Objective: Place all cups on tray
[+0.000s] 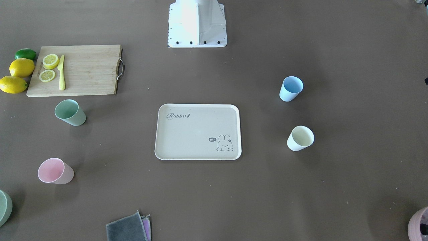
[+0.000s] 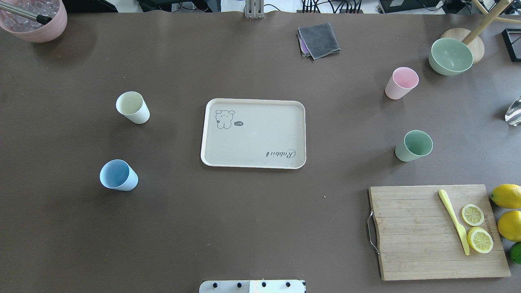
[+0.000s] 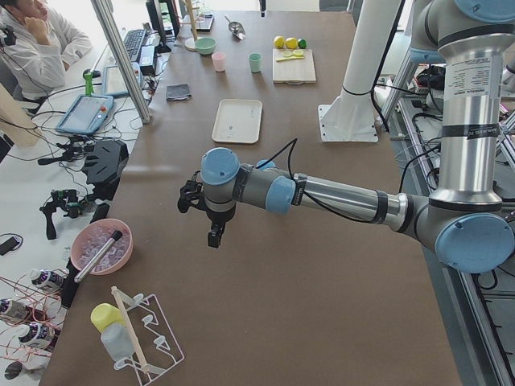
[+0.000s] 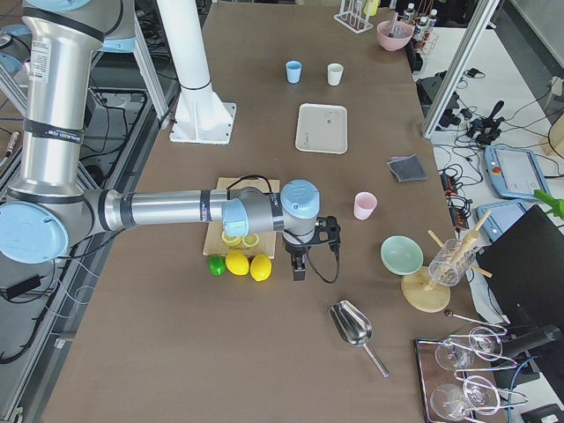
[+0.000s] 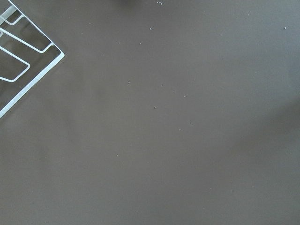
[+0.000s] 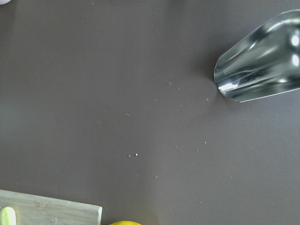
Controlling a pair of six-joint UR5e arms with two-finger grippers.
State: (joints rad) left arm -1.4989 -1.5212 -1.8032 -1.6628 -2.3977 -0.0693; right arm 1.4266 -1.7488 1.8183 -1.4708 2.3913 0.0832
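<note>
Overhead exterior gives you the layout: the tray lies bare in the middle of the worktop, its long axis running from one arm's side to the other. All four cups stand upright on the worktop, none on the tray yet. The cream cup and blue cup sit well off the tray's short edge on the left arm's side. The pink cup and mint cup sit off the opposite short edge, the mint one near the cutting board. You see the left fingers only in the exterior left view, hanging point-down over the worktop's end near the wire rack. The tray, and by the overhead layout the cream and blue cups, lie ahead of them, inward along the worktop. The right fingers show in the exterior right view, just beside the lemons, with the scoop outward of them and the pink cup inward, toward the tray. From these side views you cannot tell how wide either pair stands. My judgement is that each arm is nearer its own two cups. The tray reads "Rabbit" in script at one corner and "hi" in a bubble beside the bunny; the board's edge stamp is too small to read.
</note>
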